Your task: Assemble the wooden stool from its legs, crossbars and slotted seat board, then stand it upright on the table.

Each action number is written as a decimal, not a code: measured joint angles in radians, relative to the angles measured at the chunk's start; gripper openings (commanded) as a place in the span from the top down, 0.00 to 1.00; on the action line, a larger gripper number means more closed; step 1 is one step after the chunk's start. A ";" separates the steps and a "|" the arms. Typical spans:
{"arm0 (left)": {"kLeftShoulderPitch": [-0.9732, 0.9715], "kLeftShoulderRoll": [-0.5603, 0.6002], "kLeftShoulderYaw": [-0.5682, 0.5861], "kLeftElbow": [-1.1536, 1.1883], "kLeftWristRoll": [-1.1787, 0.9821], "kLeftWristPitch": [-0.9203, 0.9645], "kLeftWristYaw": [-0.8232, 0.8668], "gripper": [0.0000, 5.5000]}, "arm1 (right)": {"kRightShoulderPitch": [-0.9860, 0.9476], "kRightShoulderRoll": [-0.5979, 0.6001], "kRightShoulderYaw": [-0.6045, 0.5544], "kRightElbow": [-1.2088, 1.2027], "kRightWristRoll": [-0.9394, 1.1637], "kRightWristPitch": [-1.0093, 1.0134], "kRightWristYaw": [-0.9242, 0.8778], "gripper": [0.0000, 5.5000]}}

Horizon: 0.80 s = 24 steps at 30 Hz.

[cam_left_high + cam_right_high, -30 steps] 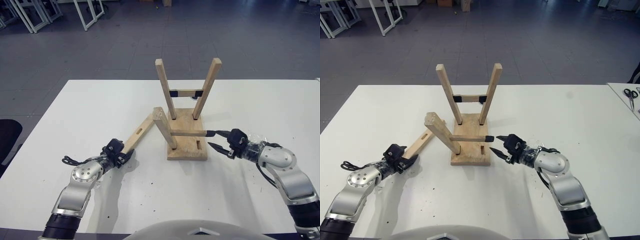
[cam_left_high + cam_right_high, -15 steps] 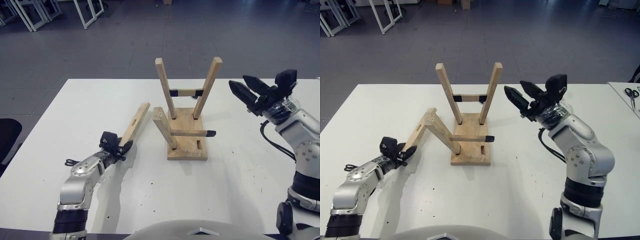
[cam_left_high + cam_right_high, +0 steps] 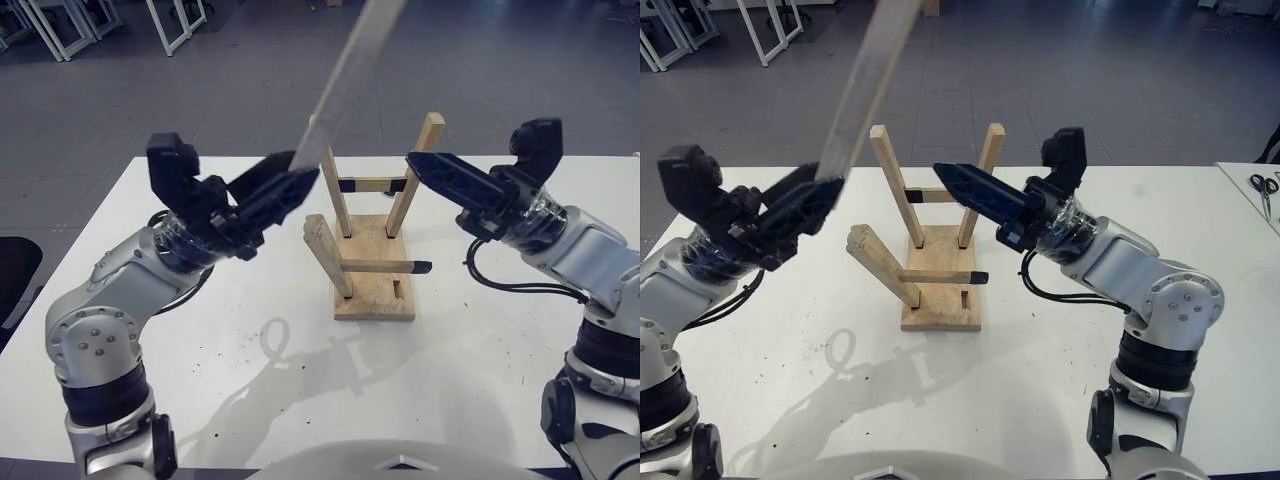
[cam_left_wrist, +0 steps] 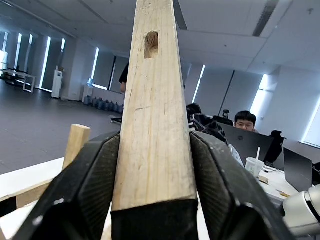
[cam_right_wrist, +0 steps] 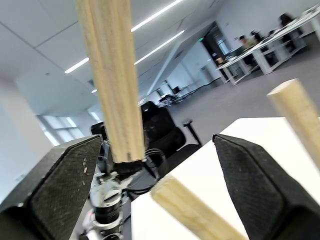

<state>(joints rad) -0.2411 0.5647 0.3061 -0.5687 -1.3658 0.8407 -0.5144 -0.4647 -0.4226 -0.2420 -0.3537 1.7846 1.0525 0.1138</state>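
Observation:
The slotted seat board (image 3: 375, 292) lies flat on the white table (image 3: 200, 210). Two legs (image 3: 416, 175) stand upright in it, joined by a crossbar (image 3: 372, 185). A third leg (image 3: 328, 255) leans tilted at the board's left, with a black-tipped crossbar (image 3: 380, 266) sticking out to the right. My left gripper (image 3: 285, 188) is raised left of the stool, shut on the loose fourth leg (image 3: 345, 70), which points steeply up; the leg (image 4: 155, 100) sits between both fingers (image 4: 85, 190). My right gripper (image 3: 430, 175) hovers open beside the upright legs, its fingers (image 5: 55, 185) wide apart.
The table's far edge runs just behind the stool, with dark floor beyond. A pair of scissors (image 3: 1260, 195) lies on a separate table at the far right. Bare tabletop lies in front of the seat board and to both sides.
My left arm has lifted the loose leg off the table and swung it high, pointing upward. My right gripper, still open, has moved left toward the upright legs.

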 measured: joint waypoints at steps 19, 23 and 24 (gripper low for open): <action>0.018 0.092 -0.088 -0.046 -0.093 0.041 -0.053 0.61 | -0.058 -0.184 0.145 -0.093 -0.015 -0.083 0.151 0.63; 0.018 0.094 -0.090 -0.049 -0.103 0.038 -0.064 0.61 | -0.065 -0.215 0.145 -0.095 -0.056 -0.083 0.239 0.63; 0.018 0.094 -0.090 -0.049 -0.104 0.035 -0.064 0.61 | -0.066 -0.220 0.144 -0.095 -0.065 -0.083 0.254 0.63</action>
<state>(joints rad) -0.2234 0.6585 0.2162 -0.6179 -1.4698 0.8760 -0.5786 -0.5308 -0.6427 -0.0978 -0.4488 1.7196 0.9691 0.3680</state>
